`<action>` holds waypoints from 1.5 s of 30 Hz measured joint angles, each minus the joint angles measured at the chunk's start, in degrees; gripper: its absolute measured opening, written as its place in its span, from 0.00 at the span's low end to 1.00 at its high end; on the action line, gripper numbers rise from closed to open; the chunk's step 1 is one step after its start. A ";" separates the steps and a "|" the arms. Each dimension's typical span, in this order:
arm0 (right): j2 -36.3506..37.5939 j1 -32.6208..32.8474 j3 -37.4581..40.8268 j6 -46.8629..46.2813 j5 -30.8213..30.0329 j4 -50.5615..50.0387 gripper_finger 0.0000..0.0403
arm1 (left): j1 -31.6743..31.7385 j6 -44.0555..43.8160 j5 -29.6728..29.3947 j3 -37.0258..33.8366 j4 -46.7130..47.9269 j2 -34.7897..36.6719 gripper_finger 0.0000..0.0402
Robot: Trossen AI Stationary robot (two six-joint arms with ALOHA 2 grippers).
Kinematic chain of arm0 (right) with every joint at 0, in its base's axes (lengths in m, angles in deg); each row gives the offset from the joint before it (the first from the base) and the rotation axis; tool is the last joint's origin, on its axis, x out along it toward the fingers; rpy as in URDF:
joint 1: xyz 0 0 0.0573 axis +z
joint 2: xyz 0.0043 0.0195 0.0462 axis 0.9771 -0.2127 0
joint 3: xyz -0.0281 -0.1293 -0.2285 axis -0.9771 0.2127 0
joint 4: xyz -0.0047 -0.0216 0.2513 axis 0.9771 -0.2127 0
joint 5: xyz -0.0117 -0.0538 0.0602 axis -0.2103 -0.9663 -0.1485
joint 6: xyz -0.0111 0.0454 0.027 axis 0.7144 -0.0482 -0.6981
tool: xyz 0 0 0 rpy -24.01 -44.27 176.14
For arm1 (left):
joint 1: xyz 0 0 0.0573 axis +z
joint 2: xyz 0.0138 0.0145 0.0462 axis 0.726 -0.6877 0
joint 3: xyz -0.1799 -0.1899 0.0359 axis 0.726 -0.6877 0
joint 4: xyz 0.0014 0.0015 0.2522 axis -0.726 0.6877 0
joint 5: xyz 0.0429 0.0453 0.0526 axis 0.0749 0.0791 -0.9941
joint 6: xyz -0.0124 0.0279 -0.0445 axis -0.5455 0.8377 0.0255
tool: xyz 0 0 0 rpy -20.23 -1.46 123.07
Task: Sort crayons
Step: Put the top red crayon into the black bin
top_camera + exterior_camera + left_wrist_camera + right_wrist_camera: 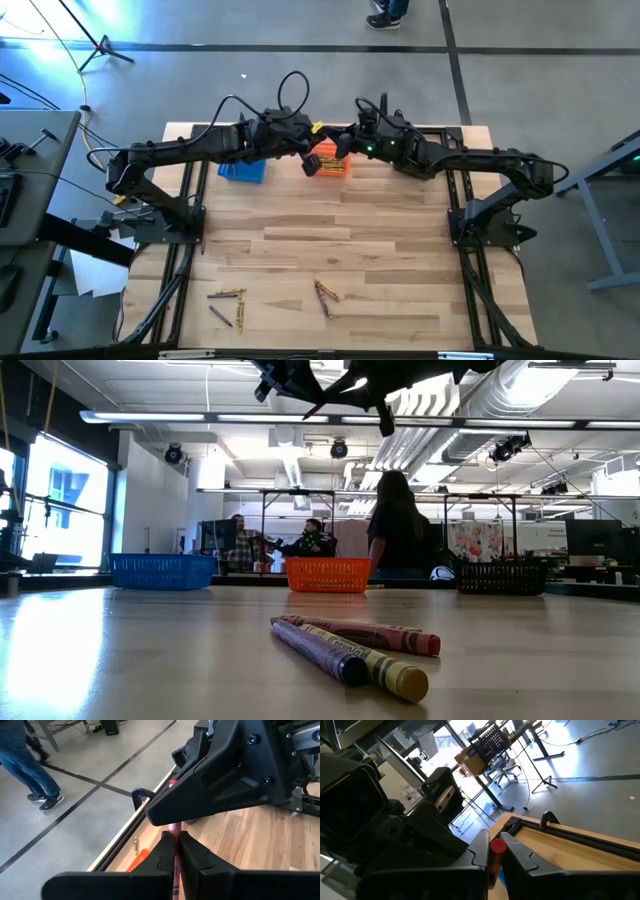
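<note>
My two arms meet high above the far edge of the table (330, 225), at about 12 o'clock in the view from above. My left claw (176, 851) is clenched on a pink crayon (173, 829), which stands between its fingers. My right claw (495, 854) has its fingers closed around one end of a reddish crayon (498, 846). I think it is the same crayon, held at both ends, so this looks like a handover from one arm to the other above the baskets.

Below the claws, at 12 o'clock on the table, sits the orange basket (328, 161), and the blue basket (243, 170) is beside it toward 11 o'clock. The level view shows also a black basket (500, 577) further to the right. I cannot see inside any basket, so I cannot tell how many crayons are already sorted.

What is left is more clear. On the near part of the table, at about 7 o'clock, lies a small group of crayons (228, 303), yellow and purple ones. At about 6 o'clock lies a second small group (325, 296). In the level view three crayons lie close together: a purple one (318, 650), a reddish one (375, 635) and one with a yellow end (385, 671).

My judgement: the task is in progress but not near the end. One crayon is in the air, and several wait on the table, well apart from the baskets
</note>
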 joint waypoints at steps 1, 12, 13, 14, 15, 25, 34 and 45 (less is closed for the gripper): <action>0.02 0.00 0.00 -0.06 -0.01 0.08 0.04 | 0.00 0.00 -0.04 0.00 -0.30 0.00 0.00; 2.07 -2.77 -0.07 -0.05 0.54 -7.22 0.03 | 0.01 5.92 4.73 -0.04 -3.65 0.04 0.13; 2.57 -3.46 -0.01 -0.04 0.38 -8.87 0.03 | 0.04 6.00 4.79 -0.03 -4.20 0.09 0.14; 3.26 -4.27 0.00 0.03 0.37 -10.46 0.03 | 0.09 6.02 4.81 -0.02 -4.75 0.02 0.15; 4.22 -5.25 0.00 0.73 0.22 -12.27 0.03 | 0.23 6.03 4.83 -0.02 -5.29 -0.10 0.15; 12.08 -21.61 -0.01 8.95 -5.60 -52.68 0.03 | 0.39 4.41 -0.09 -0.02 -7.62 -0.15 0.17; 8.84 -32.22 9.15 14.45 -5.39 -56.77 0.03 | 0.37 4.39 -4.13 -0.02 -13.01 -0.15 0.17; 7.37 -36.45 14.80 19.07 1.90 -54.02 0.24 | 0.37 4.46 -11.04 0.00 -15.65 -0.17 0.17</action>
